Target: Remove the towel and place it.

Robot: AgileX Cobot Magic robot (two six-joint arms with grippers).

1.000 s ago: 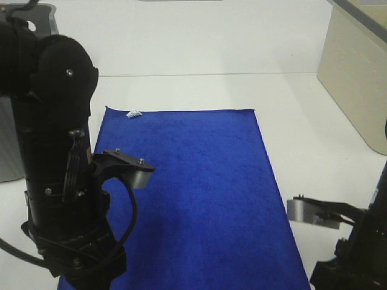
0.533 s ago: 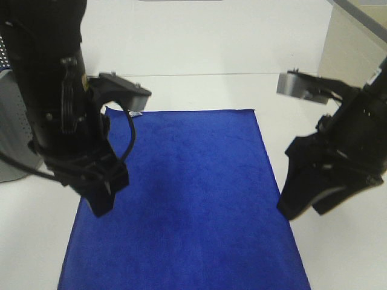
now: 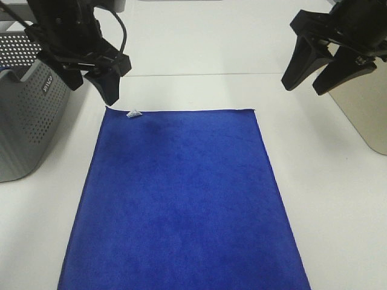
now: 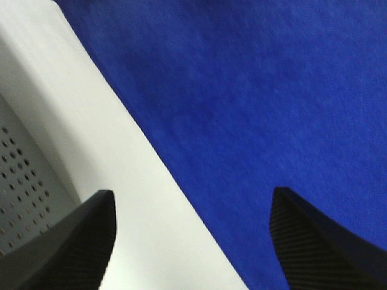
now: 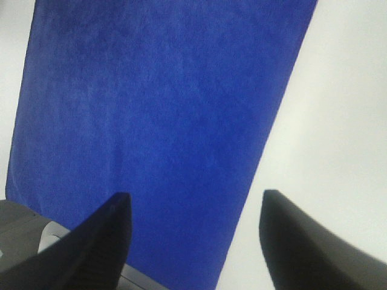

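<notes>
Though towel (image 3: 181, 199) in all views — tag (image 3: 133, 113) in high cam only; L hand (image 3: 93, 93), R hand (image 3: 304, 88) open.

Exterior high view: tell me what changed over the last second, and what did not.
Both arms moved from the view's near edge to its far edge. The left pincer now hangs by the far-left corner of the towel, and the right pincer is out past its far-right corner. Both are open and empty; nothing was grasped. The towel stayed flat, with its white tag in place.
</notes>
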